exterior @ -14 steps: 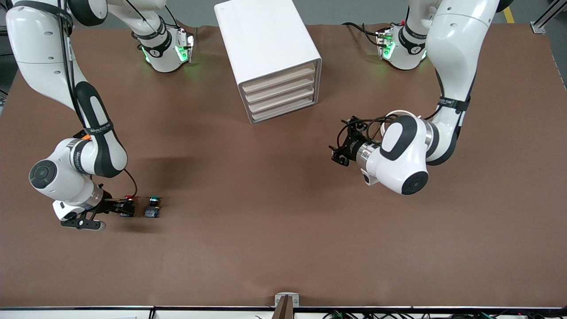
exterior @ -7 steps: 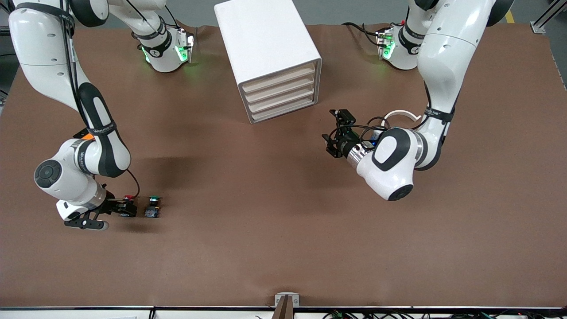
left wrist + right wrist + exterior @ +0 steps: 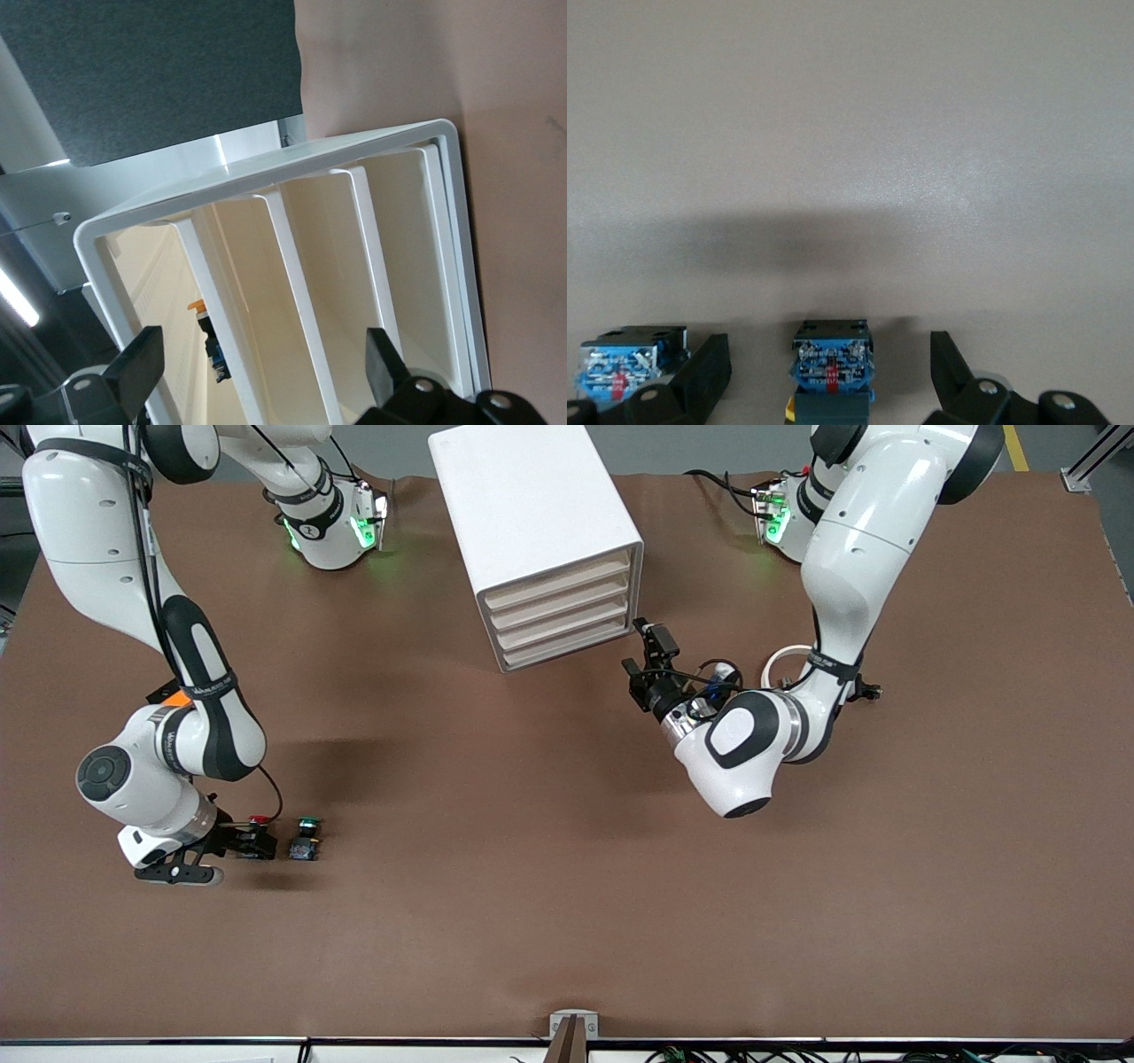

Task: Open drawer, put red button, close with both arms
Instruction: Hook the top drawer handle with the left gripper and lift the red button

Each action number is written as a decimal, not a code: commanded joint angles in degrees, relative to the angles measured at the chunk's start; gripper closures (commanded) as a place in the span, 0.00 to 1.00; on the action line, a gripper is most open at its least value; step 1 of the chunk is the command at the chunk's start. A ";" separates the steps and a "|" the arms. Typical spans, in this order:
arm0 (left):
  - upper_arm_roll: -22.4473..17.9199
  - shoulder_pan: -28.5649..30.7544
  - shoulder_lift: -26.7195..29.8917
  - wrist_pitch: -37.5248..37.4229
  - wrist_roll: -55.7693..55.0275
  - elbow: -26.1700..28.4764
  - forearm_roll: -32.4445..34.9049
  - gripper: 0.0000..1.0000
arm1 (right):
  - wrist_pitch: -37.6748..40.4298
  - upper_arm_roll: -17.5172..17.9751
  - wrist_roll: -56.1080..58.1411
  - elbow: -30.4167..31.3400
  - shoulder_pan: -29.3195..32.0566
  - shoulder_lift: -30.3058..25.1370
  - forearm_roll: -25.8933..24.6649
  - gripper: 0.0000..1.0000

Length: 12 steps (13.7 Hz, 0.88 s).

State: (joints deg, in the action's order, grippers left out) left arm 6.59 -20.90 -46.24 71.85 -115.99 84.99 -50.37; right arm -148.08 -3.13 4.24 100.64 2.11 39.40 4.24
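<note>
Brown table (image 3: 549, 850), red button (image 3: 260, 820) on its side

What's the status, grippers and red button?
Left gripper open at drawer unit, drawers shut. Right gripper open, straddling red button on table. Green button beside it, close.

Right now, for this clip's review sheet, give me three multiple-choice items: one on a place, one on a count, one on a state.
1. Where is the right gripper?
A. at the red button
B. at the drawer unit
C. over bare table

2. How many drawer fronts does the unit show?
A. two
B. four
C. six

3. How are the left gripper's fingers?
A. shut
B. open
C. gripping a handle

Answers: 1 A, its fingers flank the button beside the green button; 2 B, four stacked fronts; 3 B, fingers apart before the unit.
</note>
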 commanded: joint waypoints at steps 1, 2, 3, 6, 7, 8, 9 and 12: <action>1.32 -0.46 -2.01 -2.15 -1.78 -0.53 -1.75 0.00 | -2.03 -0.13 0.51 1.66 -0.27 0.06 0.16 0.00; 1.67 -1.33 -2.27 -2.24 -1.78 -0.44 -1.75 0.00 | -2.56 -0.13 0.25 1.84 -0.27 0.06 0.16 0.00; 1.68 -2.30 -2.45 -2.24 -1.69 -0.53 -1.75 0.10 | -2.57 -0.13 0.16 1.93 -0.18 0.06 0.25 0.00; 1.68 -4.15 -4.03 -2.32 -1.87 0.08 -1.23 0.39 | -2.48 -0.13 -0.63 2.55 -0.27 0.06 0.25 0.00; 1.68 -5.46 -4.03 -2.50 -1.96 1.31 -0.96 0.39 | -2.39 -0.13 -0.63 2.55 -0.18 0.06 0.25 0.00; 1.68 -5.91 -4.03 -2.94 -1.96 1.75 -0.96 0.39 | -2.30 -0.13 -0.55 2.46 -0.18 -0.03 0.25 0.00; 1.68 -6.17 -4.03 -3.11 -1.96 2.02 -0.96 0.39 | -2.13 -0.21 -0.54 2.46 -0.18 -0.03 0.25 0.00; 1.59 -8.37 -4.03 -3.12 -2.04 2.72 -0.87 0.39 | -1.95 -0.13 -0.46 2.37 -0.35 -0.03 0.25 0.81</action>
State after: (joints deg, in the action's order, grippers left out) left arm 8.33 -28.09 -50.66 69.52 -117.02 87.09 -50.96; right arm -149.81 -3.16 4.09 102.59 2.07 39.69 4.24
